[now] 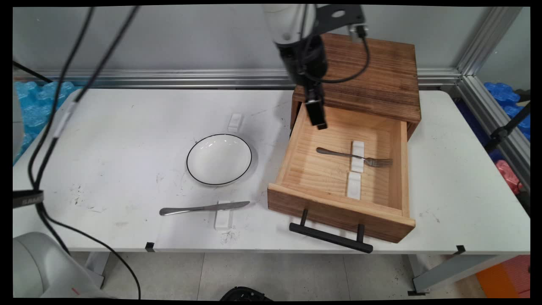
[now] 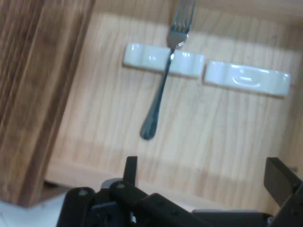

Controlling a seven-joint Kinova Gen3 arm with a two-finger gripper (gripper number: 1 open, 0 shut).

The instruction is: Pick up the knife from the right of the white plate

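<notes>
The fork (image 2: 163, 90) loses its tine tips at the hand view's top edge.

One fork (image 1: 354, 156), one knife (image 1: 204, 208), one bowl (image 1: 219, 159), four white rests (image 1: 357, 156), one wooden box (image 1: 372, 76), one open drawer (image 1: 338, 212), one white table (image 1: 127, 127)

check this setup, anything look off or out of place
Nothing is spilled or broken. The oddest thing is that the second white rest in the open drawer lies bare, while the fork lies across the other one. The gripper hangs open above the drawer, holding nothing.
</notes>
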